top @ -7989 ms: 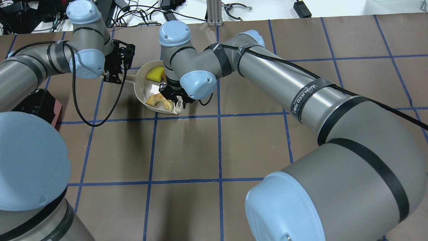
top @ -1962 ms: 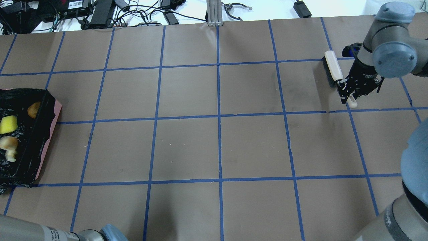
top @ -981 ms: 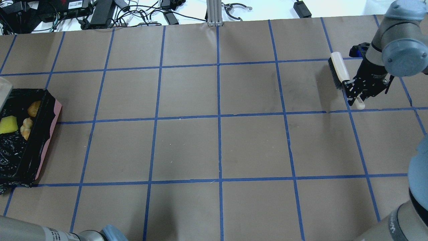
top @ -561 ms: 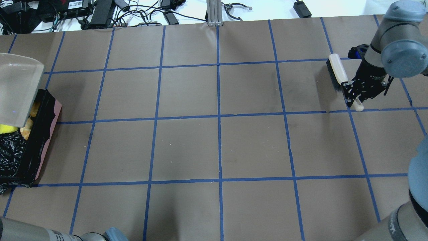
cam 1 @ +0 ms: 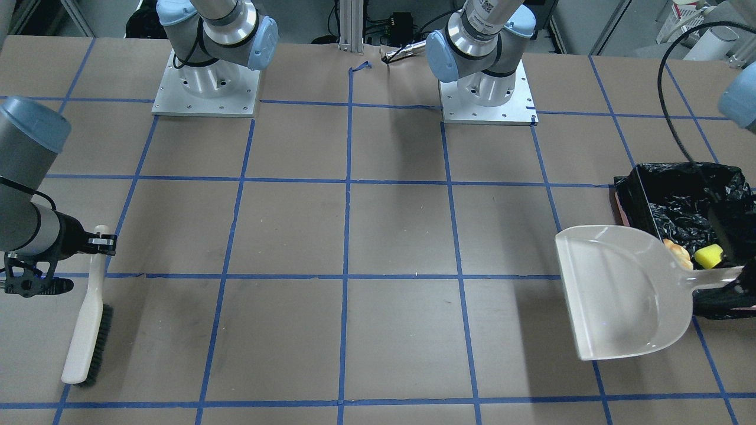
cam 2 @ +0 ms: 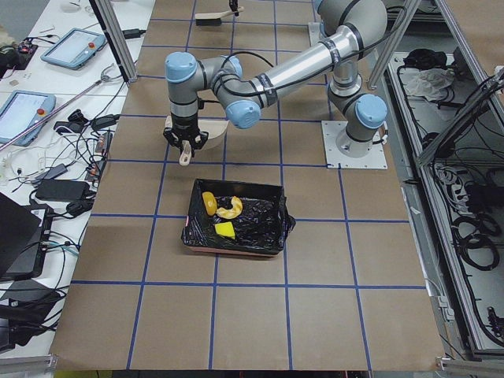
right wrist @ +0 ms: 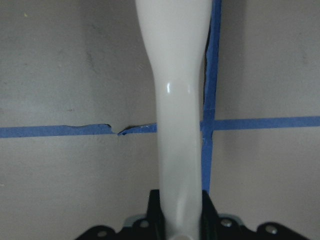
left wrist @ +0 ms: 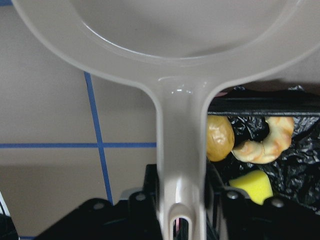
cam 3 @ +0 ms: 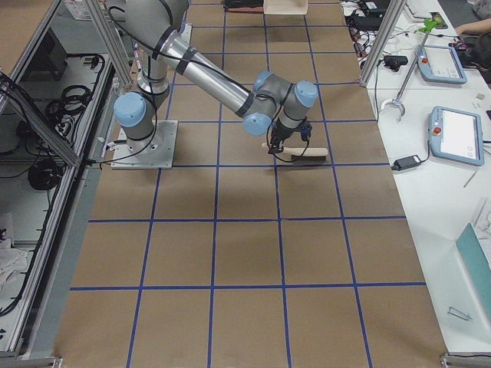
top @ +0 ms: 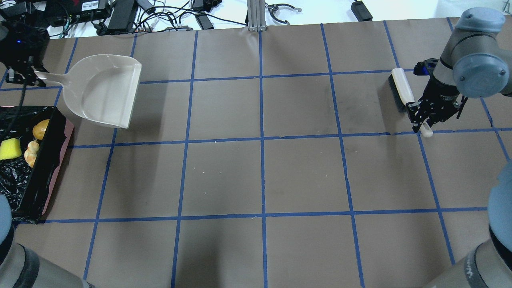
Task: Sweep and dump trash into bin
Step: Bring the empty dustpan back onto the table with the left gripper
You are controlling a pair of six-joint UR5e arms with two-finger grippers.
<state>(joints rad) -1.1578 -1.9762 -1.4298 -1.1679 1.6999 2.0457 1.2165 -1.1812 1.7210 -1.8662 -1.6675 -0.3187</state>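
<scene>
The trash lies in the bin (top: pixel 57 173), a pink box with a black bag: potato (top: pixel 40 129), croissant (top: pixel 31 153) and sponge (top: pixel 10 149). They also show below the left wrist as potato (left wrist: pixel 220 137), croissant (left wrist: pixel 265 142) and sponge (left wrist: pixel 252 184). My left gripper (top: pixel 28 76) is shut on the handle of the beige dustpan (top: pixel 104 92). The pan is empty and hangs level just beyond the bin. At the far right my right gripper (top: pixel 424 122) is shut on the handle of the hand brush (top: pixel 401 90), which is low at the table.
Cables and power bricks (top: pixel 120 12) lie past the table's far edge beside an aluminium post (top: pixel 254 16). Both arm bases (cam 1: pixel 204 82) stand at the robot's side. Brown paper with blue tape lines (top: pixel 262 140) covers the table between bin and brush.
Eight seconds ago the trash sat in the dustpan mid-table; now it lies in the bin. In the last second the empty dustpan swung off the bin toward the table's middle. The brush barely moved.
</scene>
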